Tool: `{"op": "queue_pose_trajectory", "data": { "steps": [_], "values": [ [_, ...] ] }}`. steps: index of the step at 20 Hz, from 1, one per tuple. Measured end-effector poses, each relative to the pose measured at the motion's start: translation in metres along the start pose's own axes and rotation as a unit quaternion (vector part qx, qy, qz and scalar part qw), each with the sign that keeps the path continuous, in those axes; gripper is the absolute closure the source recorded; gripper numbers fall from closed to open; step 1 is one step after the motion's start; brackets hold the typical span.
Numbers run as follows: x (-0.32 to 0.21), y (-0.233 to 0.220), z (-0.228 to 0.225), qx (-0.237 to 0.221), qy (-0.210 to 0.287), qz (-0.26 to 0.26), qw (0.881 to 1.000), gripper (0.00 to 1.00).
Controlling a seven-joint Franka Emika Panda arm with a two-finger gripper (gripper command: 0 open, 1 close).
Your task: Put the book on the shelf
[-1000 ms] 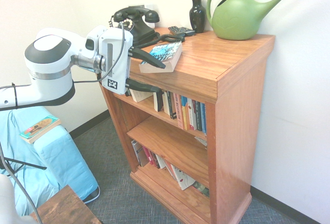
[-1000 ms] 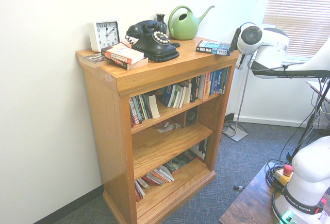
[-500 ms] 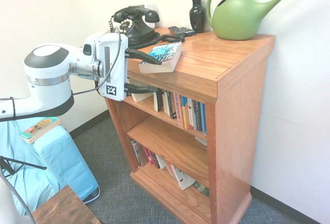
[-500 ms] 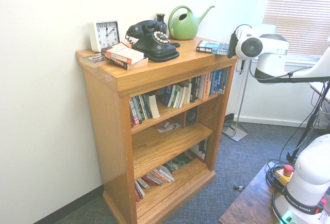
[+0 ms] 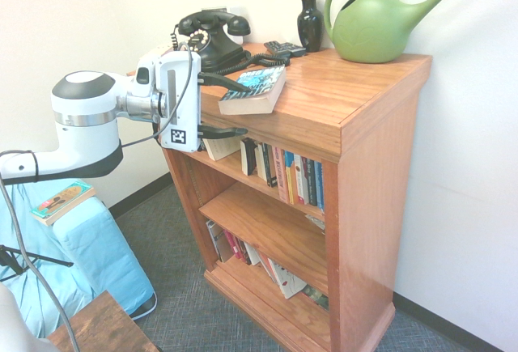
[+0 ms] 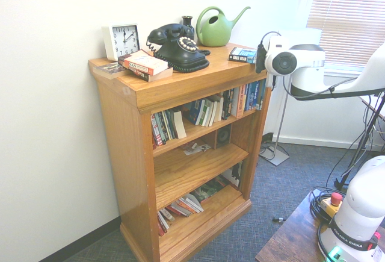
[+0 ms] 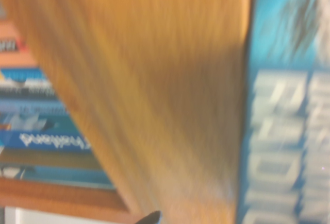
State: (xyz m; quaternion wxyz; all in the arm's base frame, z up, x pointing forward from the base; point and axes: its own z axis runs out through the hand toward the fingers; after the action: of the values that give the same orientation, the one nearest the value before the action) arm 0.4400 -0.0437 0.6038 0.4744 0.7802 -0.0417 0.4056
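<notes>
Sitting flat on the top board of the bookcase point(image 5: 356, 101), right at its front edge, the book point(image 5: 257, 89) has its teal-and-black cover facing up and its cream page edges toward the arm. It pokes a little past the front edge of that board. The gripper point(image 5: 236, 108) comes in roughly level from the open side of the bookcase, and its jaws are spread wide, gripping nothing: one dark finger reaches over the top of the book, the other sits under the front lip of the top board, in front of the uppermost row of books. So the book and the board edge are both between the two fingers, but whether either finger actually touches anything is hard to say.

The shelf point(image 5: 235, 167), the uppermost inner board, is packed with upright colourful books point(image 5: 295, 178) and a pale one leaning at its open end. Further back on the bookcase top there's a black rotary phone point(image 5: 212, 35), a dark vase point(image 5: 310, 20) and a green watering can point(image 5: 380, 20). From the other side you can also see a white clock point(image 6: 122, 40) and an orange-and-white book point(image 6: 144, 65) at the far end of the top.

The wrist view is a blur of orange wood next to blue cover with pale lettering.
</notes>
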Motion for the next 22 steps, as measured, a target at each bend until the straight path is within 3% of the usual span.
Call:
{"op": "queue_pose_trajectory", "data": {
  "steps": [11, 12, 22],
  "values": [
    [0.016, 0.015, 0.030, -0.013, -0.015, 0.016, 1.000, 0.00],
    [0.016, 0.015, 0.032, -0.014, -0.016, 0.016, 1.000, 1.00],
    [0.014, 0.012, 0.037, -0.014, -0.021, 0.014, 1.000, 1.00]
  ]
}}
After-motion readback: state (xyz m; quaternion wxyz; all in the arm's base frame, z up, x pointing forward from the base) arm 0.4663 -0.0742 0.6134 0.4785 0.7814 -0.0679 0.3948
